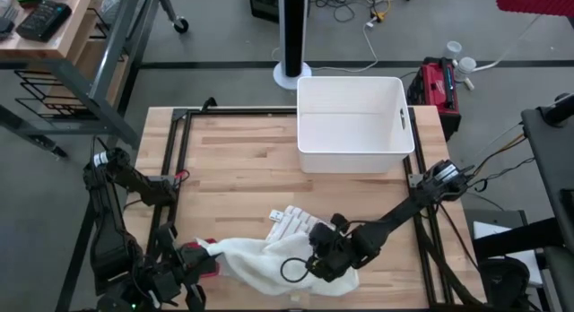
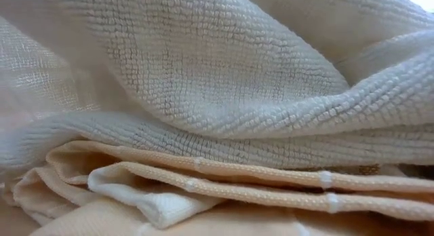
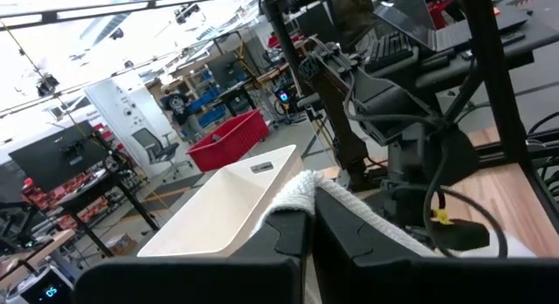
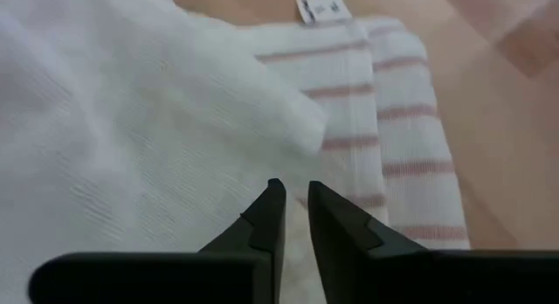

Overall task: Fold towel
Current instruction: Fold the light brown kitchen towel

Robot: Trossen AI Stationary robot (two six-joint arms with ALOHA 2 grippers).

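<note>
Towel (image 1: 269, 258) bunched at the worktop (image 1: 242, 160) near edge. Left gripper (image 3: 310, 218) fingers clamped on a towel corner. Right gripper (image 4: 295, 208) fingers narrow, just above the cloth, nothing visibly held. Risk: right pinches several layers, fold skews.

You've got a cream-white towel (image 1: 269, 258) with a waffle weave under the dark right gripper (image 4: 295, 208); just ahead of its fingertips, pale pink stripes cross the cloth. Beyond it, a plain white bin (image 1: 354, 124) on a light wooden table (image 1: 233, 169).

Grey floor (image 1: 224, 34); wooden bench (image 1: 63, 30); red bin (image 3: 229, 138).
</note>
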